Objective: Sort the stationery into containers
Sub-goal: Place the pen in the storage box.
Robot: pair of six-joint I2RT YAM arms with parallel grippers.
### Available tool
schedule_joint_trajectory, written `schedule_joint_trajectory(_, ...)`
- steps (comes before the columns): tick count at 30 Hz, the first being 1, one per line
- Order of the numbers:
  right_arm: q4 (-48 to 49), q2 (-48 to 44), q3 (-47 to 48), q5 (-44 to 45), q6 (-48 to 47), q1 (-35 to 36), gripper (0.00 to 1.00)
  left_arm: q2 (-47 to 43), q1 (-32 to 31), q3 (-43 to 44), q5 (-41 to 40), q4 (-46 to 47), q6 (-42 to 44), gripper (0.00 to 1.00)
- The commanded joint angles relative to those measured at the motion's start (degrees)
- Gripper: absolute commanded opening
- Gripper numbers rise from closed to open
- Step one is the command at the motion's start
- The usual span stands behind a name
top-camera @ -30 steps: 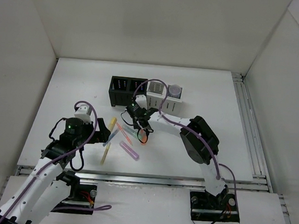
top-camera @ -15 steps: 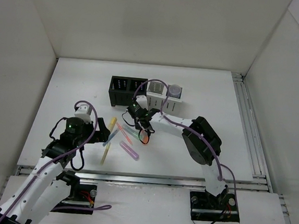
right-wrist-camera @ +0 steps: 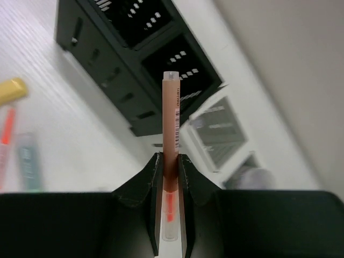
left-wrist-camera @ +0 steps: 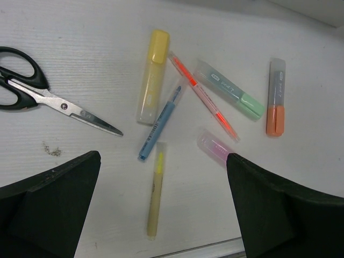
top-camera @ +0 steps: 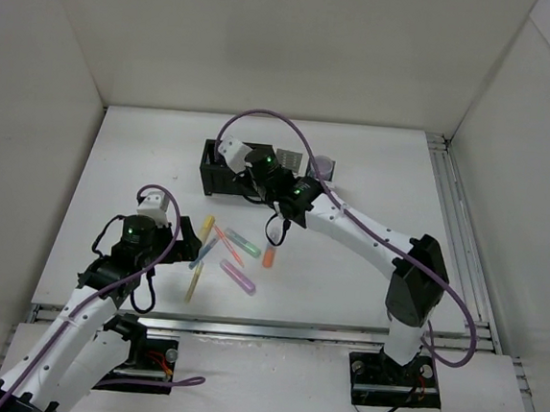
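Observation:
My right gripper is shut on a thin orange-brown pen and holds it in the air by the black organiser, pen end towards its right compartment. The white organiser stands next to it. In the top view the right gripper covers part of the black organiser. My left gripper is open and empty above loose stationery: a yellow marker, a green marker, an orange marker, a pink-purple marker, a blue pen, a thin orange pen and a thin yellow pen.
Black-handled scissors lie left of the markers. A round translucent object sits in the white organiser's right compartment. White walls close the table on three sides, and a rail runs along the near edge.
My right gripper has risen from the marker pile with the thin pen and swung back to the black organiser. The left arm has not moved.

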Motion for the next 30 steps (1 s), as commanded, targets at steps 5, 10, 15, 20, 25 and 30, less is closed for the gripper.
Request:
schedule_joint_trajectory(5, 1.4, -1.4, -3.2, 12.4, -57.2, -2.9, 0.00, -0.4, -0.2, 3.8, -3.2, -0.5, -2.2, 0.99)
schedule_joint_trajectory(10, 0.8, 2.7, 1.7, 21.2, -73.0, -5.1, 0.00, -0.7, -0.2, 3.0, -3.8, -1.7, -4.9, 1.00)
schedule_joint_trajectory(15, -0.7, 8.4, 5.9, 24.2, -78.9, -6.2, 0.00, -0.6, -0.2, 2.7, -4.4, -2.8, -6.1, 0.99)
schedule_joint_trajectory(20, -0.9, 12.4, 5.9, 23.5, -83.3, -6.9, 0.00, 0.0, -0.7, 2.7, -4.9, -3.7, -6.7, 1.00)
schedule_joint_trajectory(25, -1.5, 13.0, 5.8, 21.6, -84.6, -7.1, 0.02, 1.5, -0.7, 3.1, -4.6, -3.7, -6.8, 1.00)
schedule_joint_trajectory(30, -1.5, 12.9, 5.7, 20.7, -84.3, -6.8, 0.25, 2.5, -0.7, 2.7, -4.2, -4.3, -7.7, 0.99)
